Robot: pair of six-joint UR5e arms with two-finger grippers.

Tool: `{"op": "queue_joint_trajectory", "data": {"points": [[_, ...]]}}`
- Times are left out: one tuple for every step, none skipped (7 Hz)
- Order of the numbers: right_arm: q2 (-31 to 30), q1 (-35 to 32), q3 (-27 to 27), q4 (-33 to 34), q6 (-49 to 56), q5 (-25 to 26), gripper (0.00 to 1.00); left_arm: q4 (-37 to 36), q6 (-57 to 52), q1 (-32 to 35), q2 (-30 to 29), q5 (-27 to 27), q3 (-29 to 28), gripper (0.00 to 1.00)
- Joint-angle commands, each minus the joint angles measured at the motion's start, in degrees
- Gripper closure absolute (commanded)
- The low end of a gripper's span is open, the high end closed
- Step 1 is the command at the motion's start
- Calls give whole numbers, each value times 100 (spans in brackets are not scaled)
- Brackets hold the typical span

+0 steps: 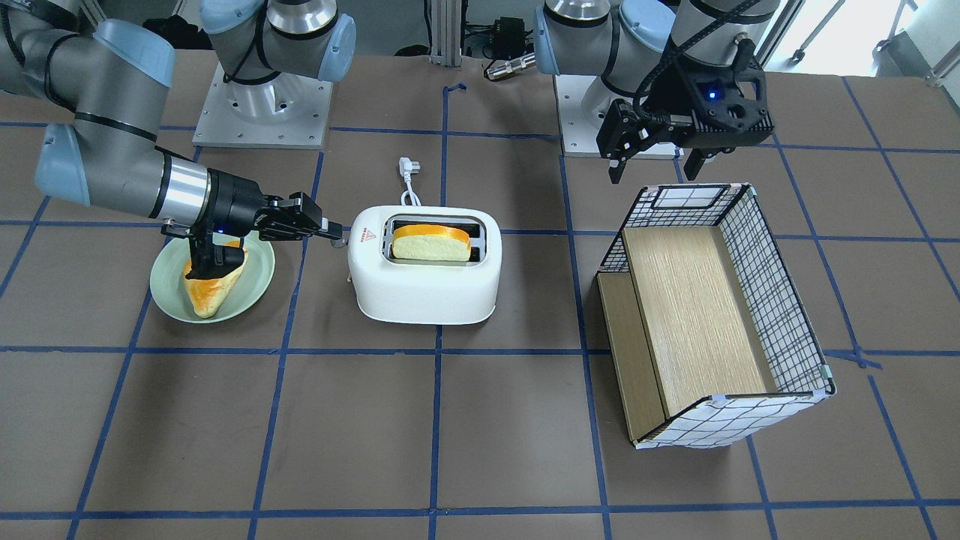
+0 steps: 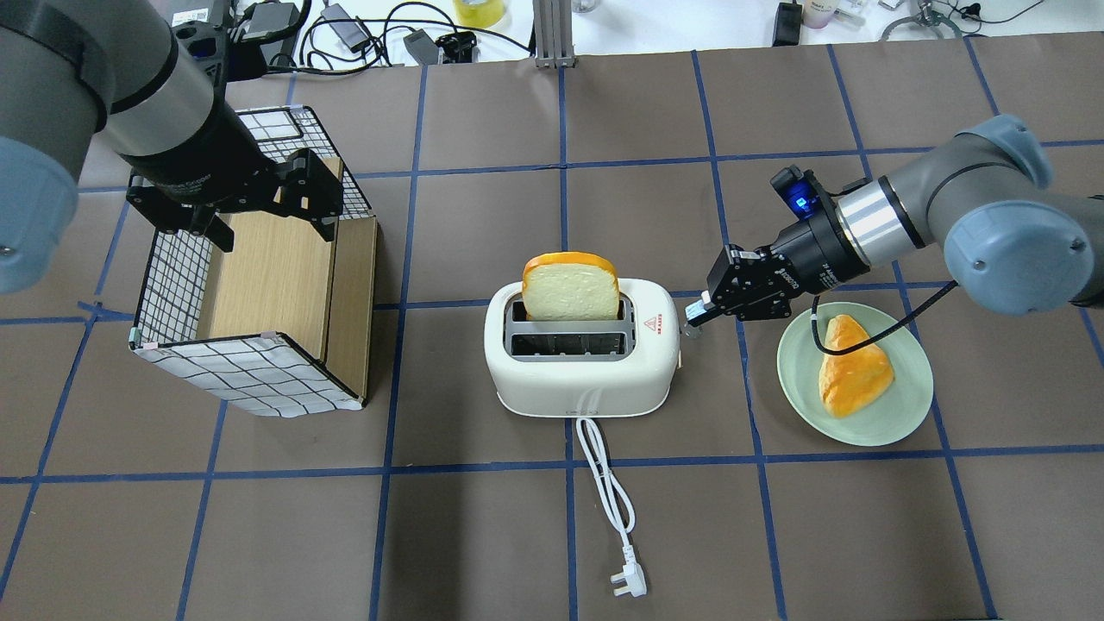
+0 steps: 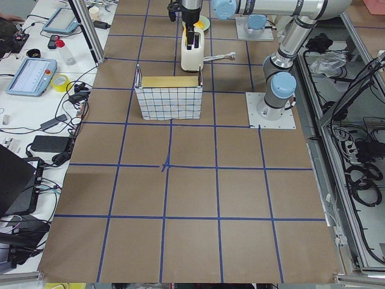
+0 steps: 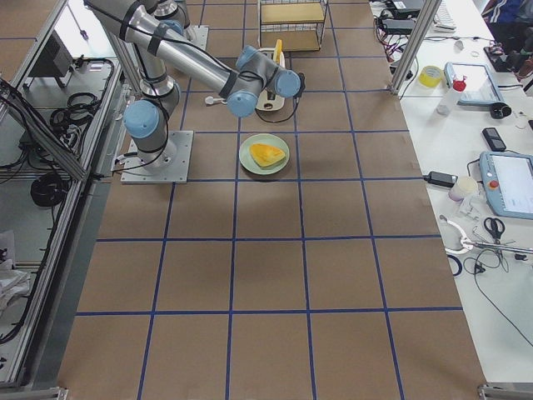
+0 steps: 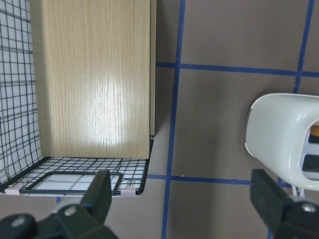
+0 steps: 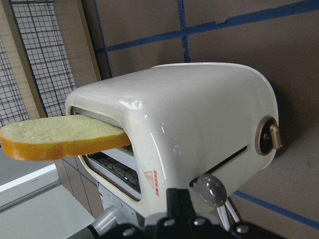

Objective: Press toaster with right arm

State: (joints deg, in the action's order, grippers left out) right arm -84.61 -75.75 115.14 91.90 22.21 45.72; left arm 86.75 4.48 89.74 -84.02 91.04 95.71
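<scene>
Right pincer (image 2: 693, 312), fingertips pressed together, is hovering just beside the lever knob (image 6: 212, 189) of the white toaster (image 2: 580, 379), which is sitting on the table (image 2: 552, 535) between checked box (image 2: 250, 379) and green plate (image 2: 897, 418); an off-centre push risks slipping off the rounded knob and shoving the toaster aside.

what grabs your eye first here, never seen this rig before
The white toaster in the centre, with a bread slice standing up out of one slot, draws the eye first. The right tool points its shut tips at the toaster's lever end, beside a green plate holding a bread wedge. On the other side, the open left tool hangs over a checked box.
</scene>
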Motion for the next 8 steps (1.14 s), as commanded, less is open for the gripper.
{"op": "queue_joint_trajectory", "data": {"points": [[33, -1, 52, 29, -6, 165, 100, 0, 0, 0, 0, 1, 0, 0], [94, -9, 157, 291, -15, 165, 100, 0, 0, 0, 0, 2, 0, 0], [172, -10, 271, 511, -15, 157, 100, 0, 0, 0, 0, 2, 0, 0], [278, -10, 289, 669, -6, 165, 100, 0, 0, 0, 0, -7, 0, 0], [366, -10, 298, 767, 3, 174, 100, 0, 0, 0, 0, 1, 0, 0], [462, -10, 307, 881, 3, 183, 100, 0, 0, 0, 0, 2, 0, 0], [481, -10, 307, 899, 3, 183, 100, 0, 0, 0, 0, 2, 0, 0], [490, -10, 307, 900, 3, 244, 100, 0, 0, 0, 0, 2, 0, 0]]}}
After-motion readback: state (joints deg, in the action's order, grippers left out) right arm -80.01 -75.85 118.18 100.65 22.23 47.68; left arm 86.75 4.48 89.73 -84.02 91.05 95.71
